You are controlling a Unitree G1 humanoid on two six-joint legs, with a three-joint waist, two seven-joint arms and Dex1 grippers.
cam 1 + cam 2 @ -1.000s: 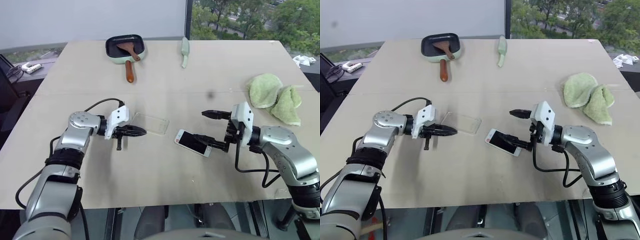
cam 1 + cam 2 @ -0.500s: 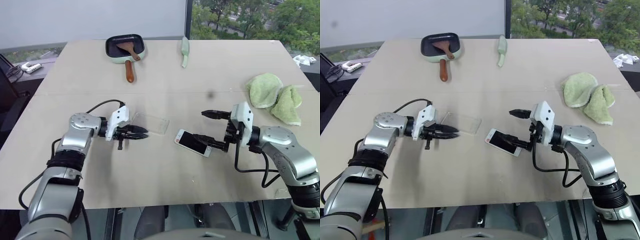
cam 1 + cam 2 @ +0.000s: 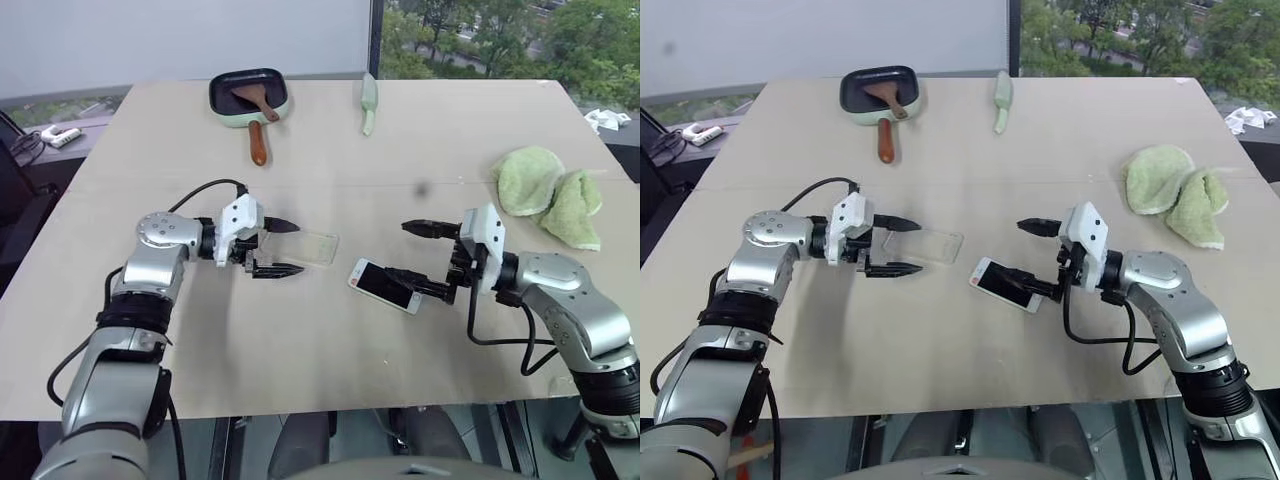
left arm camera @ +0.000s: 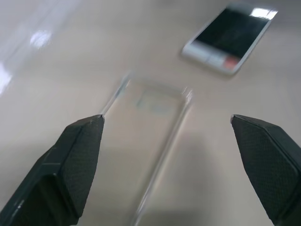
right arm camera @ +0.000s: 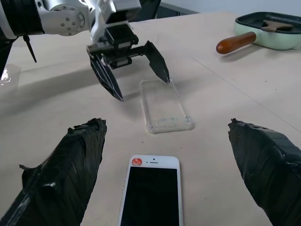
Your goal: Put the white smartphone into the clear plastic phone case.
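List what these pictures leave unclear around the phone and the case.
- Clear plastic phone case: left wrist view, near end cut off by the picture's edge, outline blurred.
- White smartphone: right wrist view, lower end cut off by the edge.
- Smartphone's near end, head views: right gripper's lower finger overlaps it; contact unclear.

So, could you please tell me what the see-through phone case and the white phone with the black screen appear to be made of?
The clear, thin rectangular phone case looks like glossy transparent plastic: the table shows through it and its raised rim catches highlights. The white flat smartphone with a black screen seems to have a smooth glass front, which reflects light in the left wrist view, with white bezels, probably plastic or painted metal.
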